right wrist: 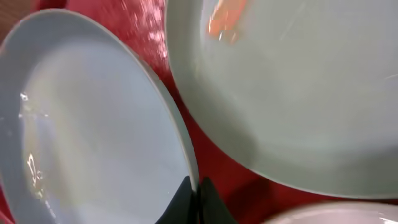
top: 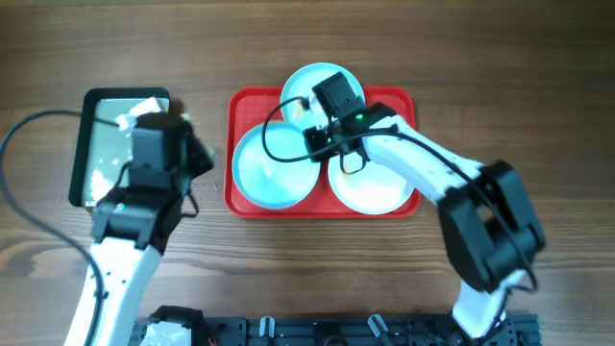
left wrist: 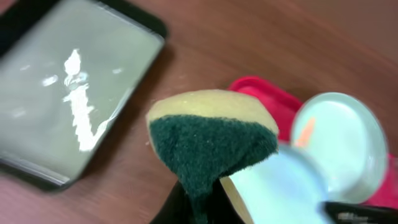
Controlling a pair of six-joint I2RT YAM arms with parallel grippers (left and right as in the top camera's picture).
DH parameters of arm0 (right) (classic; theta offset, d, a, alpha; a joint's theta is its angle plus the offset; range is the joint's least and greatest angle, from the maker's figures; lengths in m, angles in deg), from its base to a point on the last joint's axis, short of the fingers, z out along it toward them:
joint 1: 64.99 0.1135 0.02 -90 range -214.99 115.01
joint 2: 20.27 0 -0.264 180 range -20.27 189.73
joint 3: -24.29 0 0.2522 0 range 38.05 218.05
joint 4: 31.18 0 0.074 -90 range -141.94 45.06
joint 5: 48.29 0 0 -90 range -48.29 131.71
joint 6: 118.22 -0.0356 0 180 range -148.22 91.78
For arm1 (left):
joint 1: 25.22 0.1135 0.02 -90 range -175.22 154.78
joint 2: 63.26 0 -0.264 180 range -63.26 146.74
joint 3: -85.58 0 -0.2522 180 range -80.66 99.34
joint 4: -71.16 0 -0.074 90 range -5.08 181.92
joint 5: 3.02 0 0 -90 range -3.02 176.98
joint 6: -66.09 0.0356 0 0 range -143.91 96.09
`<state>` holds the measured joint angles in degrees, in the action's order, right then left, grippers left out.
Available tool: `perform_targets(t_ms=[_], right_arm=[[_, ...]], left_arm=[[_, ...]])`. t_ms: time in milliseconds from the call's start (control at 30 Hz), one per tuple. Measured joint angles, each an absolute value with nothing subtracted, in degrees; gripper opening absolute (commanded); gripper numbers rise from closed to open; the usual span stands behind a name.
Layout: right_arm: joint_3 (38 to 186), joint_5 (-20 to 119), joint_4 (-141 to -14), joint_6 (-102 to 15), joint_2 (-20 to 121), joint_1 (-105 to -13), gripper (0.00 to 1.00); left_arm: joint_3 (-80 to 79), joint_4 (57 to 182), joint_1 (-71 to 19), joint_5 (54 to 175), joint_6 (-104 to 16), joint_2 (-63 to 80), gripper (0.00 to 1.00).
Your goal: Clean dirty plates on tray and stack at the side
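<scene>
The red tray [top: 242, 106] holds three plates: an aqua plate at the front left [top: 269, 173], an aqua plate at the back [top: 306, 82] with an orange smear [right wrist: 225, 15], and a white plate at the front right [top: 375, 187]. My right gripper [top: 322, 144] is shut on the right rim of the front left aqua plate [right wrist: 93, 137], its fingertips [right wrist: 194, 193] pinching the edge. My left gripper [top: 168, 154] is shut on a yellow sponge with a green scouring face [left wrist: 211, 140], held above the table left of the tray [left wrist: 264, 93].
A black-rimmed narrow tray [top: 86, 144] with a wet grey floor [left wrist: 68, 87] lies at the left of the wooden table. Cables run from both arms. The arm bases stand at the front edge.
</scene>
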<state>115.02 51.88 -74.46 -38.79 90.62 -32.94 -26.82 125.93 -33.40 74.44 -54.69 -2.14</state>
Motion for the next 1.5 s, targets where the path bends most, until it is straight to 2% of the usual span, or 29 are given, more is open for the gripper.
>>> perform_targets(t_ms=[167, 467, 867, 1167, 1367, 1433, 1500], right_arm=[[115.0, 45.3, -74.1, -32.4, 82.1, -32.9, 0.05], [115.0, 30.8, -71.4, -16.1, 78.7, -31.9, 0.04], [115.0, 3.4, -59.5, 12.3, 78.6, -14.9, 0.04], [115.0, -4.4, -52.4, 29.4, 78.6, -9.4, 0.04], [115.0, -9.5, -48.8, 33.6, 78.4, -8.4, 0.04], [115.0, -9.8, -50.2, 30.0, 78.4, -8.5, 0.04], [115.3, -4.1, -58.8, 22.5, 78.0, -9.4, 0.04]], left_arm=[[-26.8, 130.4, -30.0, 74.5, -54.9, -2.4, 0.04], [-26.8, 130.9, -29.3, 74.9, -55.4, -2.4, 0.04], [-26.8, 131.3, -29.3, 75.1, -55.6, -2.4, 0.04], [-26.8, 131.5, -29.3, 75.1, -55.8, -2.4, 0.04], [-26.8, 131.6, -29.3, 75.1, -55.8, -2.4, 0.04], [-26.8, 131.6, -29.3, 75.1, -55.8, -2.4, 0.04], [-26.8, 131.6, -29.3, 75.1, -55.8, -2.4, 0.04]])
